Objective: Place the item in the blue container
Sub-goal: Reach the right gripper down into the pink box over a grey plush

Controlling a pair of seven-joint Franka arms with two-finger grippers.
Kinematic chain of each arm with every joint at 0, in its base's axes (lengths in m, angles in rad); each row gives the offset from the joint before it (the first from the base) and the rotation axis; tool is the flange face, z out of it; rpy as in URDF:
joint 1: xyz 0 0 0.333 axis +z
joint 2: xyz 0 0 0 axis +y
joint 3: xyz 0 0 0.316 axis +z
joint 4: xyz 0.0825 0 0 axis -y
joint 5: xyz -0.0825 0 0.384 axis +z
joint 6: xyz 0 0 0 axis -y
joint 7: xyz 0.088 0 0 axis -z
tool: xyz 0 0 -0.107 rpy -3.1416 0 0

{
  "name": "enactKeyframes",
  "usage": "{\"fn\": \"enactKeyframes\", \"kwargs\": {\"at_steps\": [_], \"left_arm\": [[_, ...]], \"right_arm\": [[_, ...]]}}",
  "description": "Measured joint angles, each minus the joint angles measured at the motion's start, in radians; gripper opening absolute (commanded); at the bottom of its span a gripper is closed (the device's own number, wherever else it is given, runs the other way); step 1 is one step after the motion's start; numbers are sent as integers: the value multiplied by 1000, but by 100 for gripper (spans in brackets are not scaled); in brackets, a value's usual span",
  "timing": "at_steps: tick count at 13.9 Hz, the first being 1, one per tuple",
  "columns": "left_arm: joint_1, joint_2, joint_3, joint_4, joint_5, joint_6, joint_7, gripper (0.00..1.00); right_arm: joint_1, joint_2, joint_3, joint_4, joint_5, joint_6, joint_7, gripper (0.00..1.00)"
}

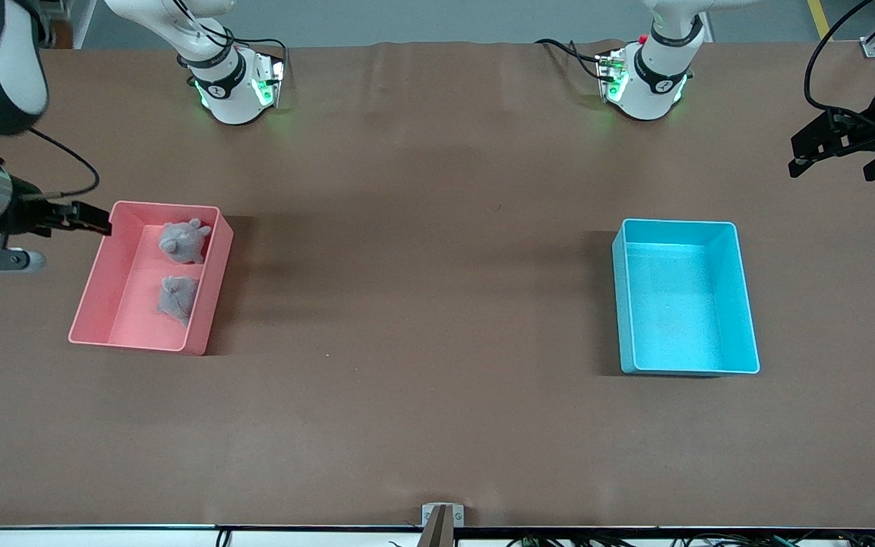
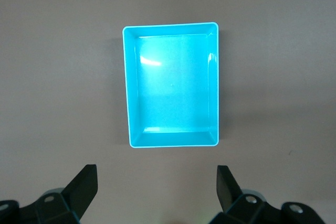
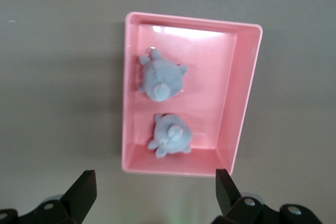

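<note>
Two grey plush toys, one [image 1: 184, 240] [image 3: 160, 80] and another [image 1: 177, 296] [image 3: 170, 135], lie in a pink bin [image 1: 115, 281] [image 3: 231, 93] toward the right arm's end of the table. The blue container [image 1: 684, 304] [image 2: 170, 85] stands empty toward the left arm's end. My right gripper [image 1: 92, 219] [image 3: 155, 184] hangs open over the table beside the pink bin, holding nothing. My left gripper [image 1: 806, 152] [image 2: 156, 182] hangs open and empty over the table's end, apart from the blue container.
Brown table cover [image 1: 422, 304] stretches between the two bins. The arms' bases [image 1: 236, 87] [image 1: 646, 80] stand along the table edge farthest from the front camera. A small bracket [image 1: 441, 516] sits at the nearest edge.
</note>
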Motion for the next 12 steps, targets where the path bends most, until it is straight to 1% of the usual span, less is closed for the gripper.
{"fn": "enactKeyframes", "kwargs": {"at_steps": [2, 5, 9, 12], "left_arm": [[-1, 0, 0, 0, 0, -1, 0, 100], [-2, 2, -1, -1, 0, -2, 0, 100], [-3, 12, -3, -2, 0, -2, 0, 100], [-4, 15, -4, -4, 0, -2, 0, 100]], "right_arm": [[-21, 0, -4, -149, 0, 145, -17, 100], [-23, 0, -4, -310, 0, 338, -36, 100], [-35, 21, -4, -457, -1, 532, -69, 100], [-36, 40, -4, -528, -1, 597, -77, 100]]}}
